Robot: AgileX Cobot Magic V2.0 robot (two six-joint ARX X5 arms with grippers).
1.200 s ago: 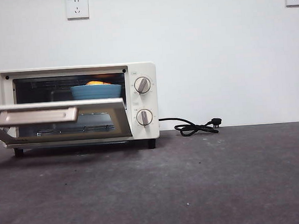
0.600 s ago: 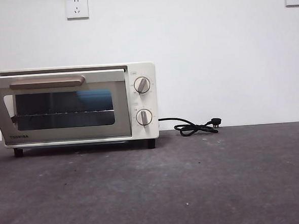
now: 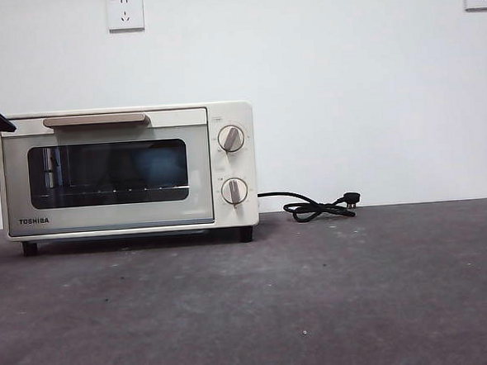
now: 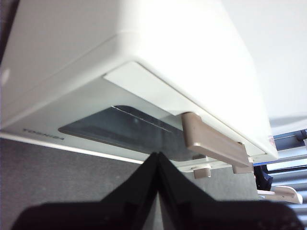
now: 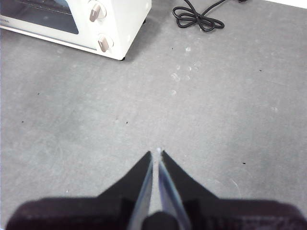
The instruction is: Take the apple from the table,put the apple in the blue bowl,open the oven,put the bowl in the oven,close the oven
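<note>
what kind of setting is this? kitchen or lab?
Probably a lab or test room rather than a kitchen. A lone toaster oven stands on a dark grey table against a plain white wall with two sockets, its cord lying unplugged. No counters or sink in view.

Dark grey speckled table [image 3: 317, 302] spanning the full width, matte, with a few faint pale smudges visible in the right wrist view. Cream-white oven [image 3: 127, 169] standing far left on small dark feet, door shut flush, two knobs on its right side. Black cord [image 3: 311, 205] running from the oven's right along the far edge, looped in a loose coil, plug lying flat on the surface at the end.
</note>
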